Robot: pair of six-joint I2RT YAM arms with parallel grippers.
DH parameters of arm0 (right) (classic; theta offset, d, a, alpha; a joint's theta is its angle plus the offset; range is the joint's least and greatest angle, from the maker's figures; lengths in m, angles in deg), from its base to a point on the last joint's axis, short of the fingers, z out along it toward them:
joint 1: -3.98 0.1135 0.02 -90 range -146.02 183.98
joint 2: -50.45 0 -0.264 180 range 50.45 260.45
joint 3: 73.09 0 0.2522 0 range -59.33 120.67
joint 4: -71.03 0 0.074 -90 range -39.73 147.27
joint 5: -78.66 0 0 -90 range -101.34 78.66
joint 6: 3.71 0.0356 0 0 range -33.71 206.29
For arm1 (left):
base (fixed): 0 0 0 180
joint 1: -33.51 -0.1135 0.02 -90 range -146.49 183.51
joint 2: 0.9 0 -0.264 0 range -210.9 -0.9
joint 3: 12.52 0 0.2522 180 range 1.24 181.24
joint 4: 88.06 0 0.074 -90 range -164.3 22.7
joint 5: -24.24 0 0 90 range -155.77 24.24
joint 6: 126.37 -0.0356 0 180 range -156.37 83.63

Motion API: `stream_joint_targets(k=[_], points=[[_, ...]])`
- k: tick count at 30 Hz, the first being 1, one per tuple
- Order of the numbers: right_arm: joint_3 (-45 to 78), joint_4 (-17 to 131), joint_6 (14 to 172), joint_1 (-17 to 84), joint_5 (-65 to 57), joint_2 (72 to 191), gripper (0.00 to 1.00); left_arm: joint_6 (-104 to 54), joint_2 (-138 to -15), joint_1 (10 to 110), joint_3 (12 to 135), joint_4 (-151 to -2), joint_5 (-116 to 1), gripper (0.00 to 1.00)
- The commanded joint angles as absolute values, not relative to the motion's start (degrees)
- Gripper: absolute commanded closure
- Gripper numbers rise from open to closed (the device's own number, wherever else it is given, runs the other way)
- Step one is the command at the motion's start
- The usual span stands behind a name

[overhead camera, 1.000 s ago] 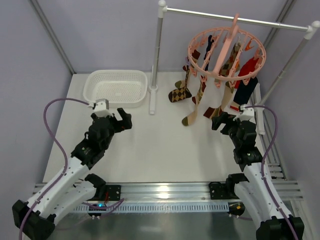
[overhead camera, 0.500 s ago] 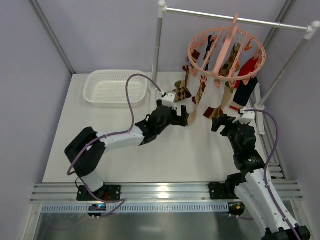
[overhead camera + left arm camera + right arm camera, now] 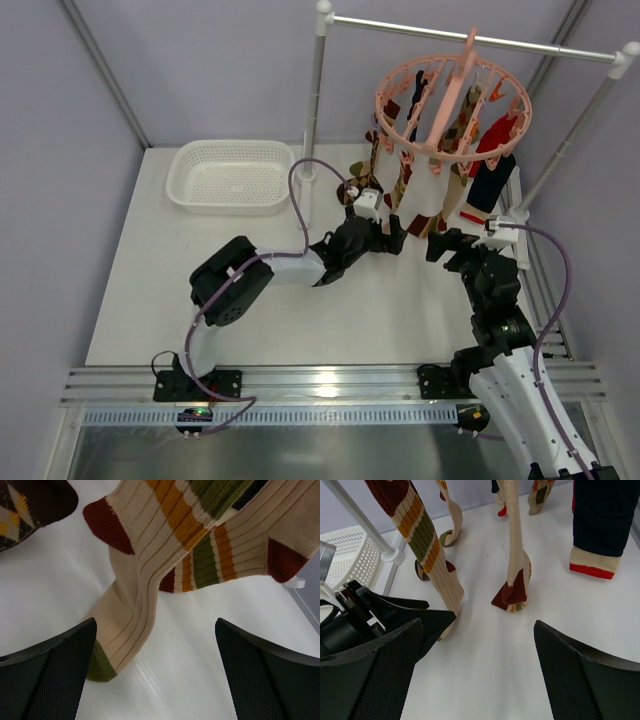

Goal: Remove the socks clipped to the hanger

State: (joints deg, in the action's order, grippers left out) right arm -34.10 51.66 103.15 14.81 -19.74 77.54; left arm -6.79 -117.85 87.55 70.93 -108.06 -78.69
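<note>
The salmon-pink ring hanger [image 3: 452, 100] hangs from the white rail, with several socks clipped under it. My left gripper [image 3: 385, 238] is open, low over the table, right at the foot of a cream sock with olive, orange and red stripes [image 3: 135, 595]. Its olive toe [image 3: 102, 667] lies beside my left fingertip, and nothing is between the jaws [image 3: 155, 680]. A second striped sock [image 3: 235, 555] and a brown argyle sock [image 3: 30, 505] hang close behind. My right gripper [image 3: 452, 245] is open and empty [image 3: 477, 675], facing the striped sock [image 3: 427, 555], a folded red-toed sock [image 3: 517, 575] and a navy sock [image 3: 602, 525].
A white basket [image 3: 180, 160] stands at the back left. The white rail stand's post [image 3: 312, 120] rises between the basket and the socks, and a slanted post [image 3: 570, 130] is at the right. My left gripper [image 3: 395, 617] sits close to my right gripper's left finger.
My left arm has swung from beside the basket far to the right, ending under the hanger at the striped sock. My right gripper has shifted only slightly.
</note>
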Motion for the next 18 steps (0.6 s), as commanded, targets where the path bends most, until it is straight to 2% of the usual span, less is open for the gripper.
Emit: stream_joint_targets(k=[1,10,12,15,18], points=[[-33.0,54.7,104.0,15.1,-18.6,78.7,0.08,-6.0,-120.6,87.8,76.3,-111.7,-78.2,0.0],[-33.2,55.1,104.1,15.1,-18.2,77.4,0.08,-5.5,-126.6,87.9,83.4,-103.3,-84.0,0.0],[-33.1,55.0,104.1,15.1,-18.2,77.2,0.08,-4.9,-127.9,87.9,84.9,-101.6,-84.6,0.05],[-33.2,55.2,104.1,15.1,-18.0,76.9,0.08,-4.9,-129.7,88.2,86.3,-100.4,-85.4,0.23],[-33.2,55.1,104.1,15.1,-17.9,76.9,0.08,-5.9,-130.5,88.7,87.8,-98.6,-86.8,0.46]])
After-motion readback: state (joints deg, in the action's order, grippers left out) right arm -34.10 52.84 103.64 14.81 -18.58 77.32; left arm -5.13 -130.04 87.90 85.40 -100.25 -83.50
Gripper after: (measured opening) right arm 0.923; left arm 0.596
